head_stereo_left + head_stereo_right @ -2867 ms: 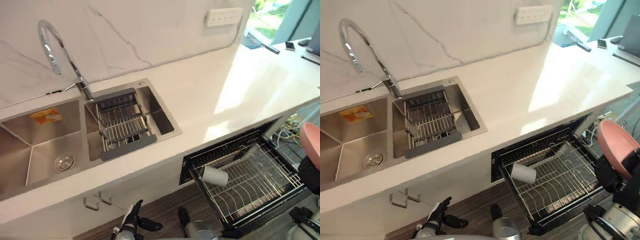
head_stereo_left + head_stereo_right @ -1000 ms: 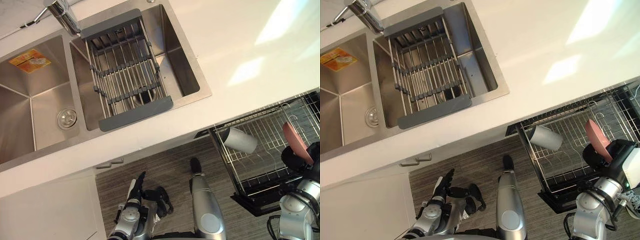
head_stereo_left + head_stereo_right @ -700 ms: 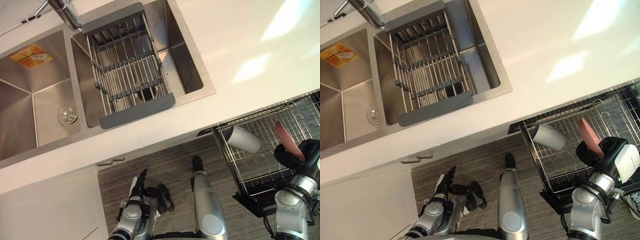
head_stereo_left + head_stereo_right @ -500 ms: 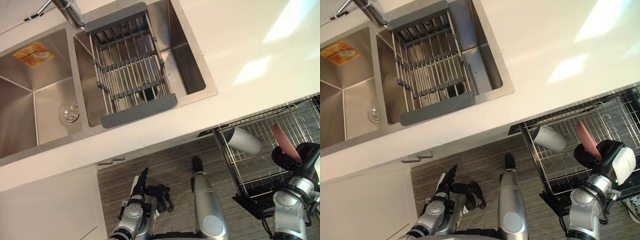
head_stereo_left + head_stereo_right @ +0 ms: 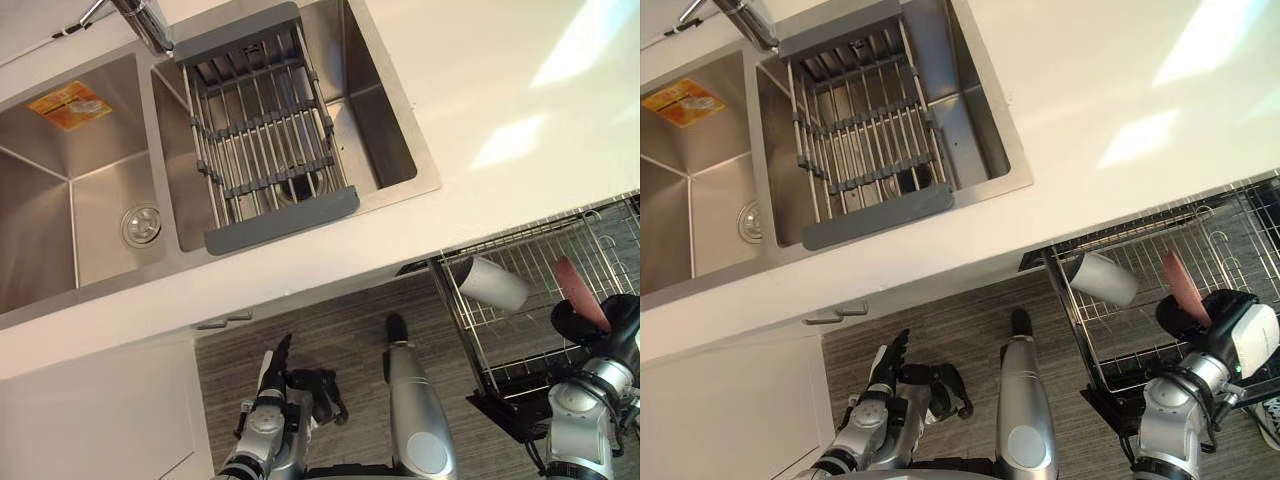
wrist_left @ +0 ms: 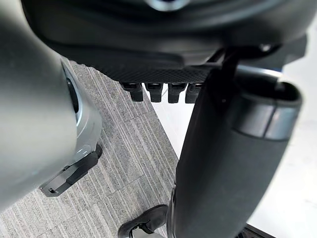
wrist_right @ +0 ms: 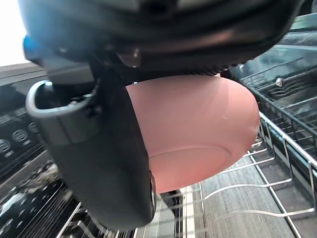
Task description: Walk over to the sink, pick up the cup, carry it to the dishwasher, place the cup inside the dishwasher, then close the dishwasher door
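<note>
Stainless steel, a double sink [image 5: 95, 180] takes the upper left of the left eye view, with a grey drying rack [image 5: 262, 140] laid across its right basin and the tap [image 5: 146, 22] at the top edge. White tabletop [image 5: 510, 80] fills the upper right. At the lower right the wire dishwasher rack [image 5: 500, 350] stands pulled out, and the cup [image 5: 493, 284] lies on its side in the rack's upper left corner. Just right of the cup, apart from it, the right hand [image 5: 588, 322] is closed round a pink dish [image 5: 573, 285] held edge-up over the rack. The left hand [image 5: 300, 385] hangs at the bottom centre-left above the grey floor [image 5: 330, 320], fingers loosely bent and holding nothing.

Seen from the left wrist, the left hand's thumb [image 6: 223, 163] crosses the middle of the frame with a row of fingertips [image 6: 161, 91] near the top and the striped floor beyond.

Seen from the right wrist, the thumb [image 7: 114, 163] presses against the pink dish, which takes the centre, with rack wires at the right.
</note>
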Tool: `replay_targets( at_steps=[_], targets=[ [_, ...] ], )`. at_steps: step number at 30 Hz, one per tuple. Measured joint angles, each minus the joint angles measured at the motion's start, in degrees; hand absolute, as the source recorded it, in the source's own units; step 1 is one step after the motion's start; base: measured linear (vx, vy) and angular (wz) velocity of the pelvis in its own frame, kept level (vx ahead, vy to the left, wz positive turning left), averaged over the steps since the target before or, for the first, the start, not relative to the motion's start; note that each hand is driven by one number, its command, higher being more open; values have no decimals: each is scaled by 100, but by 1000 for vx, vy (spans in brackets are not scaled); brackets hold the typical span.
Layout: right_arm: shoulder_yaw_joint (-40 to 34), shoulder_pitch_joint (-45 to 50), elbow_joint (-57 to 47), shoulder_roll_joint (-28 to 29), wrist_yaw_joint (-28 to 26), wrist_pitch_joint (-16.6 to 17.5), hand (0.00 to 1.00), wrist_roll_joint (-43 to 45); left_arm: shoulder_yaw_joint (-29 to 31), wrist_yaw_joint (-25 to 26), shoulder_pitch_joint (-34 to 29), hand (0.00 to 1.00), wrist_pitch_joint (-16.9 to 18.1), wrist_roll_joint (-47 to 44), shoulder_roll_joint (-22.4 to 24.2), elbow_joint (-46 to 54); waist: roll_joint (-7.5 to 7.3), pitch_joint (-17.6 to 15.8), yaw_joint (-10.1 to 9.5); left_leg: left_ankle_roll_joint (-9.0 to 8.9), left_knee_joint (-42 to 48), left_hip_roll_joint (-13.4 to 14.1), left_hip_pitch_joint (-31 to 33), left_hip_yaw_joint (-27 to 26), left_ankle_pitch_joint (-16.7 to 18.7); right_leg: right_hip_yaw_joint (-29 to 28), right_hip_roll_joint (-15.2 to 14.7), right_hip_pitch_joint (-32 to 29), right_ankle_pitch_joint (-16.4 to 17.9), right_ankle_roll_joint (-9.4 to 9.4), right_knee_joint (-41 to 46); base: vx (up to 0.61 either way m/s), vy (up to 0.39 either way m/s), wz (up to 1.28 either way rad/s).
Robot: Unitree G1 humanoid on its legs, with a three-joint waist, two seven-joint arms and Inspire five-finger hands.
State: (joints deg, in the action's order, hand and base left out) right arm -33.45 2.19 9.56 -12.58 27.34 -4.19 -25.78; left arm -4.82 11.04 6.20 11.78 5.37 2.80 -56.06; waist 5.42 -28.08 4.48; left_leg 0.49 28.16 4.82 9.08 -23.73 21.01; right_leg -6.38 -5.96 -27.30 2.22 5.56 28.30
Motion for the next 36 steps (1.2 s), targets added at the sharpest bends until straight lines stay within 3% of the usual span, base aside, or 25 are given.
replay_targets(
  at_steps=[22,26,36],
  targets=[
    [-195,-168,14,-152,-42,-143,100,159,-10,4,24,100,-28,4,3,0,72,37,-48,-15,16,2,29,-31,0,135,-110,-28,22,6,53,-1,-6,2],
    [-181,-130,13,-194,-158,-143,100,149,-31,-9,24,100,-41,8,1,-47,157,32,-36,-12,-106,-53,-92,85,-58,234,-180,148,17,14,-51,9,-9,11],
    [18,53,604,-299,-294,-136,100,141,-161,-14,-12,100,-133,32,-55,-87,185,48,45,0,-509,-168,-425,271,-223,415,-268,549,-23,62,-360,33,1,10]
  ],
)
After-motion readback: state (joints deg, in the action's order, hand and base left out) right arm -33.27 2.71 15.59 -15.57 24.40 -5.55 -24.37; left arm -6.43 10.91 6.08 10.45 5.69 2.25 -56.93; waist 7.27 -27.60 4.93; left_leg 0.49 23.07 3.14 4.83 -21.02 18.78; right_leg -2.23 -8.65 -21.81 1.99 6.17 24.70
